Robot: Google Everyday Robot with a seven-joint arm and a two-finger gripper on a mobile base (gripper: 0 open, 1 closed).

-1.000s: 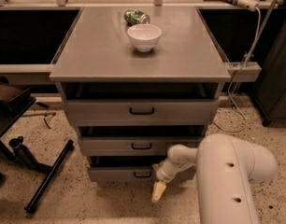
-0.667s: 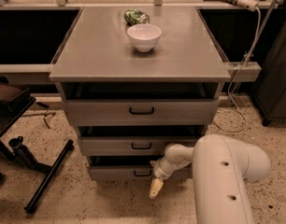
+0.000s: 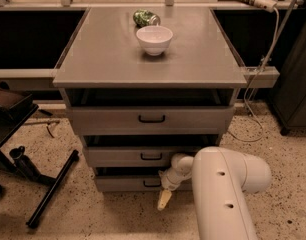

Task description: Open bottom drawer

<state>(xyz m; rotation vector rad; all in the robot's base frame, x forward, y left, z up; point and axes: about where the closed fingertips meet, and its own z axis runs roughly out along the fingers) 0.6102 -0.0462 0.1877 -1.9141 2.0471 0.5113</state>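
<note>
The bottom drawer (image 3: 124, 184) is the lowest and narrowest grey front of the cabinet, with a small black bar handle (image 3: 152, 183) at its centre. It stands out a little from the cabinet, with a dark gap above it. My gripper (image 3: 164, 199) hangs from the white arm (image 3: 223, 194) just right of and below that handle, its cream tip pointing down at the floor.
Above are the mid-sized drawer (image 3: 143, 156) and the tallest drawer (image 3: 151, 119). A white bowl (image 3: 154, 39) and a green can (image 3: 146, 18) sit on the cabinet top (image 3: 93, 59). A black stand (image 3: 48, 189) lies on the floor at left. A cable (image 3: 253, 109) hangs at right.
My arm and gripper have shifted a little left, closer to the bottom drawer's handle. The drawers look the same.
</note>
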